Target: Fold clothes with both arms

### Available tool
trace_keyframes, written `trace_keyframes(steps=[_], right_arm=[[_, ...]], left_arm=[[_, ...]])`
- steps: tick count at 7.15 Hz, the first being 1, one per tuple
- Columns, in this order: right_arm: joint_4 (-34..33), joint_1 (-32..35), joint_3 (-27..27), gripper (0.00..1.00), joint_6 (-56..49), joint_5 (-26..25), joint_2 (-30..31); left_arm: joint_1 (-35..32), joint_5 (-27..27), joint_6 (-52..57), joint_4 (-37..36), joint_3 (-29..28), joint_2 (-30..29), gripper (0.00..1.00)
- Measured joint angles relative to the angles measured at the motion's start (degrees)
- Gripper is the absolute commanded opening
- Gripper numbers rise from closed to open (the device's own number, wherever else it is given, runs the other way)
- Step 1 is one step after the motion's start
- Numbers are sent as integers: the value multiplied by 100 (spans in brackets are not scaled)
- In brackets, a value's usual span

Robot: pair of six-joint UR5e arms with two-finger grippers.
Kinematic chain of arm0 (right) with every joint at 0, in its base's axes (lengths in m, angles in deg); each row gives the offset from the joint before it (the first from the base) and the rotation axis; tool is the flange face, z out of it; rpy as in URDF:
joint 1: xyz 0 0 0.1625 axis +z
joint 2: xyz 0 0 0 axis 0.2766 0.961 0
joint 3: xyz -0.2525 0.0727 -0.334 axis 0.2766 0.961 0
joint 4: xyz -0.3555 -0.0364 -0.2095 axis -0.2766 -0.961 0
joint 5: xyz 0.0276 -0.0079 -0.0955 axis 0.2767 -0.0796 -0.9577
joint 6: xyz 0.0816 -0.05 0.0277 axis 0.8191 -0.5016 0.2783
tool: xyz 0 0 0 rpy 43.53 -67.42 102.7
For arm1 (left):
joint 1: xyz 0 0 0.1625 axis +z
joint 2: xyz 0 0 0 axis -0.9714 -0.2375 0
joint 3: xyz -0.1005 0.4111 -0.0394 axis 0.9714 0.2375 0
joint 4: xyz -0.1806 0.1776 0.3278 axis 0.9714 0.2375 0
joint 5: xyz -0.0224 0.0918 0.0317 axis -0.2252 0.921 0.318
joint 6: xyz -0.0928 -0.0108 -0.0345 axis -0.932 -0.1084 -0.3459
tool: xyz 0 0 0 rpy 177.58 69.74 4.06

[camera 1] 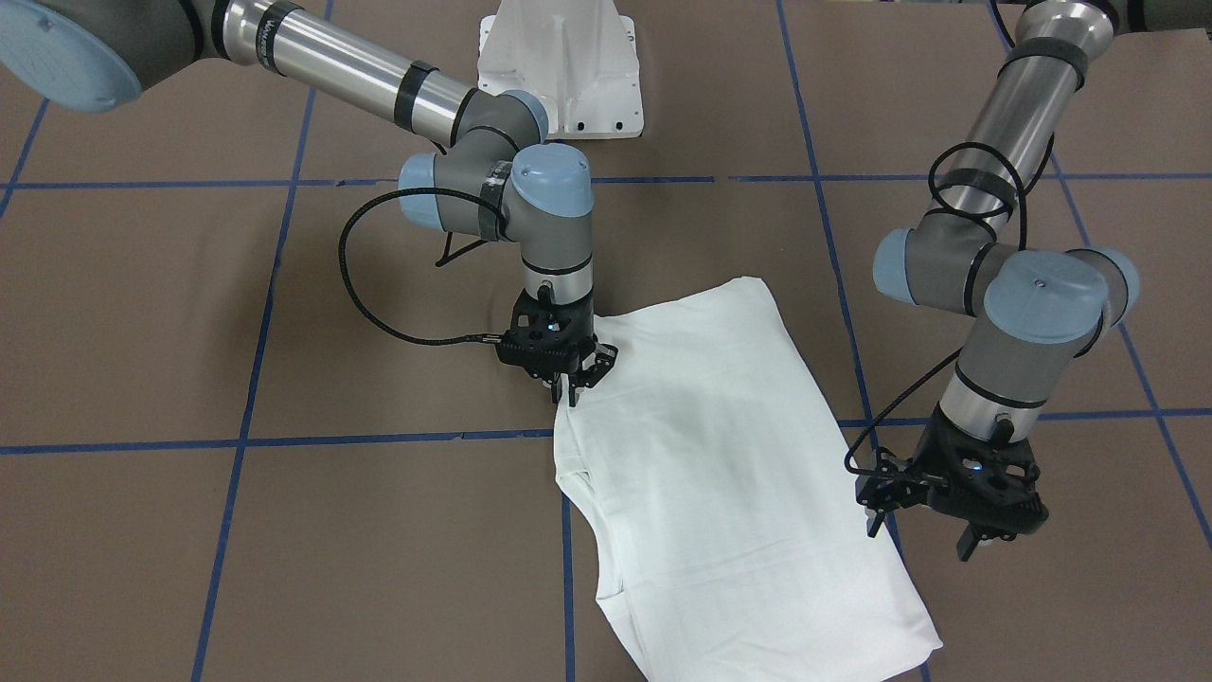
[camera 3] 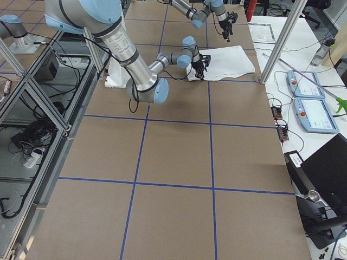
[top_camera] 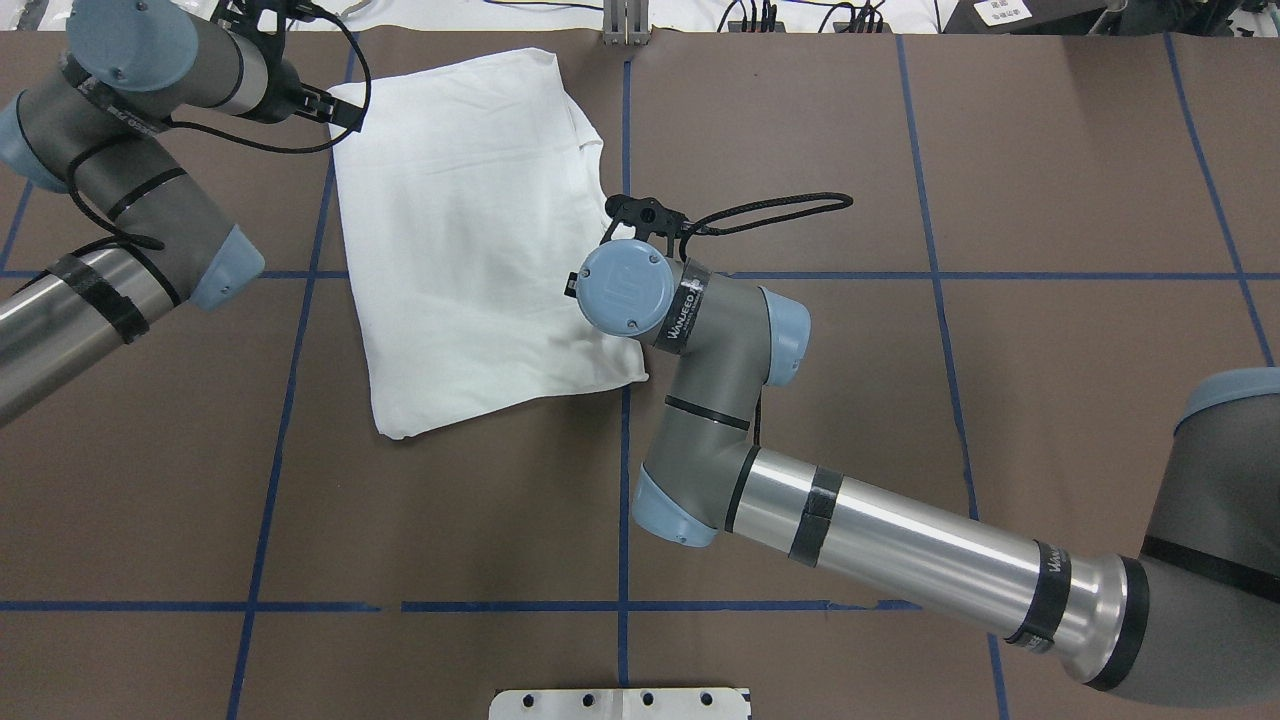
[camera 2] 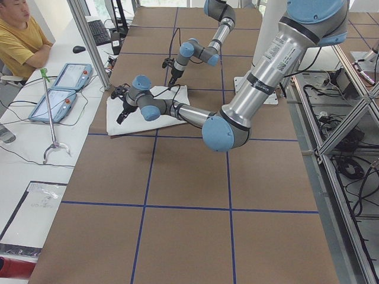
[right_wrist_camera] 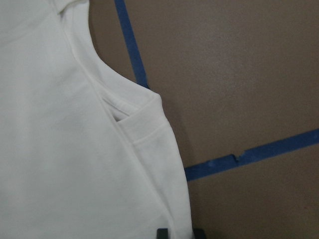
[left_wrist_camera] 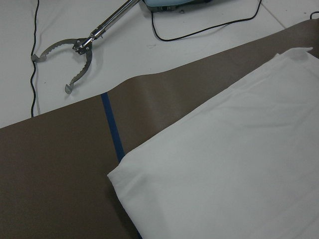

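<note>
The white shirt (camera 1: 729, 455) lies folded flat on the brown table, plain side up; it also shows in the overhead view (top_camera: 470, 230). My right gripper (camera 1: 573, 393) points down at the shirt's side edge by the armhole. Its fingers are closing on the edge of the shirt (right_wrist_camera: 60, 149), and its fingertips (right_wrist_camera: 162, 233) show at the bottom of the right wrist view. In the overhead view its own wrist hides it. My left gripper (camera 1: 920, 535) is open and empty, just off the opposite edge near a corner of the shirt (left_wrist_camera: 239, 169).
The white pedestal base (camera 1: 559, 66) stands at the robot's side of the table. Blue tape lines (camera 1: 398, 440) cross the brown surface. Beyond the far table edge lie a metal grabber tool (left_wrist_camera: 75, 55) and cables. An operator (camera 2: 18, 35) sits there by teach pendants (camera 2: 59, 89).
</note>
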Motion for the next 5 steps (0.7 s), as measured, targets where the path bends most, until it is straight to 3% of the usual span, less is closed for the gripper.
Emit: trace_keyframes(steps=[1, 2, 3, 5], right_arm=[[-8, -12, -5, 42, 0, -3, 2], [-35, -25, -11, 35, -11, 0, -2], [-75, -29, -16, 1, -56, 3, -4], [-114, -30, -24, 0, -133, 3, -5]], left_arm=[[0, 0, -1, 7, -2, 3, 100], [0, 0, -2, 12, -1, 19, 100], [0, 0, -2, 43, 0, 48, 100], [0, 0, -2, 113, -2, 80, 100]])
